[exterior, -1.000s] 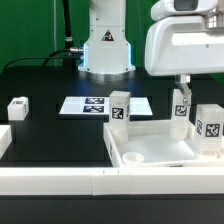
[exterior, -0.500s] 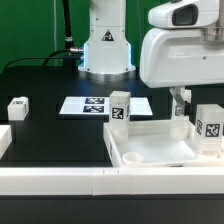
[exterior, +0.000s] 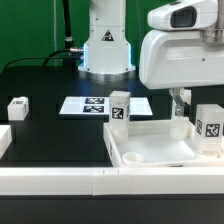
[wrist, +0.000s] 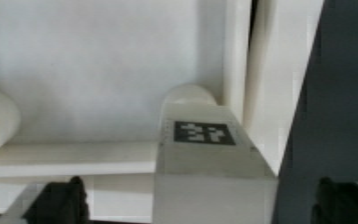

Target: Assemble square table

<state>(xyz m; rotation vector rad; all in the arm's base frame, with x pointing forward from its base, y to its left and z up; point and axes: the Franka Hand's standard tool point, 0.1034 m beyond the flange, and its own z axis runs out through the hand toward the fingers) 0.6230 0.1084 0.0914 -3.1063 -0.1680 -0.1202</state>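
Wrist view showed the gripper [wrist: 202,205] wide open, holding nothing. A white leg [wrist: 206,150] stood upright between its fingers [wrist: 60,198], not touching them, in a back corner of the square table [exterior: 165,146].

slab [exterior: 152,152]: white, recess up | 3 legs [exterior: 119,108] upright | 1 leg [exterior: 17,107] apart

Marker board [exterior: 88,105], black table [exterior: 50,138], white border rail [exterior: 60,182]

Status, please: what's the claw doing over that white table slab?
Gripper open, lined up on upright leg, not gripping. Tabletop lies underside up. Nothing seen in the way.
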